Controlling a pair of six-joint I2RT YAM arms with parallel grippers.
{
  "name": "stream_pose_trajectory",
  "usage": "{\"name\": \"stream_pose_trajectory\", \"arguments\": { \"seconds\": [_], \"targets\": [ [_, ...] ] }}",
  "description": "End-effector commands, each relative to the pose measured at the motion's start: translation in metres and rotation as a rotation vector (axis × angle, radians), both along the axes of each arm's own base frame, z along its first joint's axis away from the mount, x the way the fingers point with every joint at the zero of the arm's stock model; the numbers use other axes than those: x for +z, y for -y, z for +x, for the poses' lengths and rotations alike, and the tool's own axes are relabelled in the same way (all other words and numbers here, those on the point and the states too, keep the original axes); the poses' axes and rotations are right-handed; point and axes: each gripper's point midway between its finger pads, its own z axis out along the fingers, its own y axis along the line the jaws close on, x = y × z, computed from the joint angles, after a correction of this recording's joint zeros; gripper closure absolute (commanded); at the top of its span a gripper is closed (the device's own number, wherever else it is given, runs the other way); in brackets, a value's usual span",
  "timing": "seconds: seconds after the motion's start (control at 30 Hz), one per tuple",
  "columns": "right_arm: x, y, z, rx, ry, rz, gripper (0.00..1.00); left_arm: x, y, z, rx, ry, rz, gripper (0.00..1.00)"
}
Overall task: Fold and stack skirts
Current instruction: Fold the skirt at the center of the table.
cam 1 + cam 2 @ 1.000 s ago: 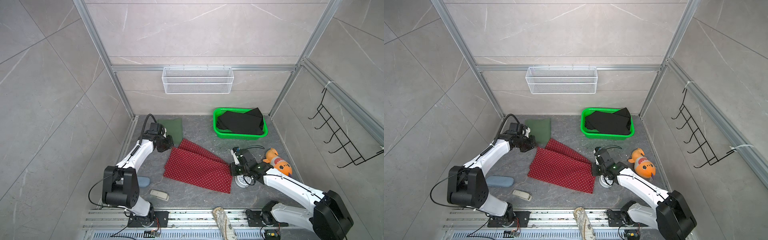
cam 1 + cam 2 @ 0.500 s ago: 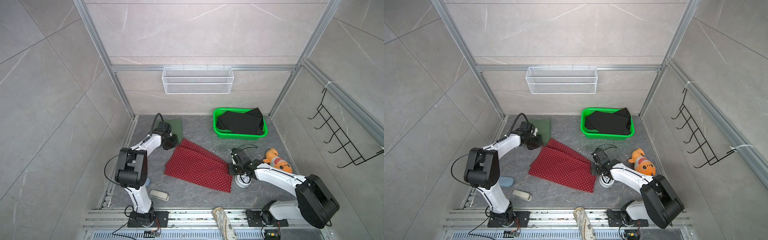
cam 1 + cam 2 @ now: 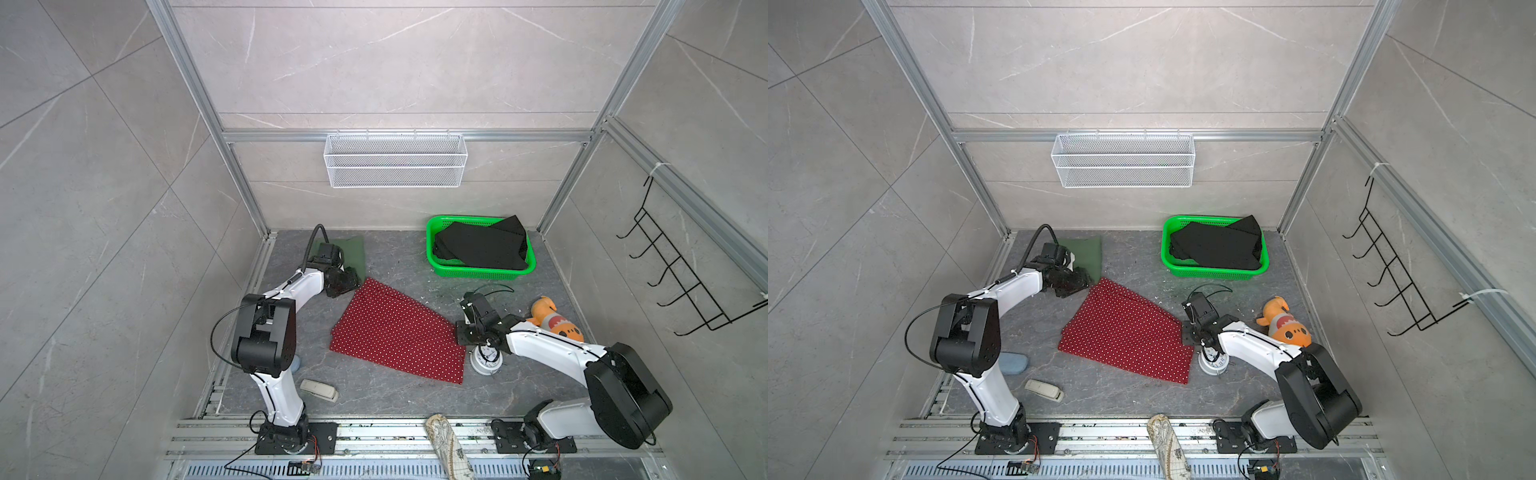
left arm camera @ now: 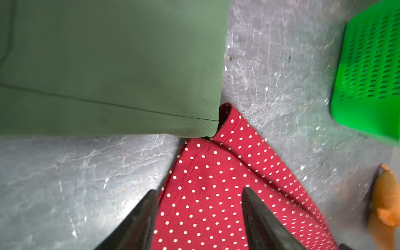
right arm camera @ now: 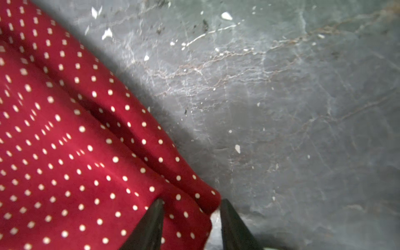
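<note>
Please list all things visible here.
dotted skirt: 1, red, centre
green skirt: 1, olive, far left
black skirt: 1, black, in basket
basket: 1, green, far right
fish toy: 1, orange, right
clock: 1, white, near right
flat object: 1, beige, near left
pad: 1, bluish, left edge
cloth roll: 1, patterned, front rail
wire shelf: 1, white, back wall
hook rack: 1, black, right wall
left gripper, right gripper: 2, black, open at dotted skirt
</note>
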Motion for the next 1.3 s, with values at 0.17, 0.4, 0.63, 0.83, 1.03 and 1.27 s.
{"name": "stream_pose_trajectory", "arguments": {
  "seconds": [0.17, 0.4, 0.63, 0.83, 1.03, 1.27],
  "targets": [
    [0.062, 0.008, 0.023, -0.045, 0.163, -0.017, 0.00, 0.086, 0.008, -0.022, -0.142, 0.315, 0.132, 0.00],
    [0.087, 0.027, 0.024, -0.177, 0.198, -0.030, 0.00, 0.121, 0.047, -0.071, -0.408, 0.679, 0.303, 0.00],
    [0.094, 0.022, 0.017, -0.162, 0.152, 0.007, 0.08, 0.125, 0.096, -0.140, -0.703, 0.936, 0.304, 0.04],
    [0.088, 0.016, 0.012, -0.136, 0.071, 0.024, 0.17, 0.107, 0.137, -0.192, -0.943, 1.009, 0.337, 0.08],
    [0.092, 0.021, 0.017, -0.157, 0.055, 0.061, 0.17, 0.076, 0.180, -0.239, -1.213, 1.043, 0.404, 0.08],
    [0.094, 0.031, 0.020, -0.186, 0.033, 0.118, 0.15, 0.034, 0.220, -0.272, -1.481, 1.051, 0.513, 0.08]
  ]
}}
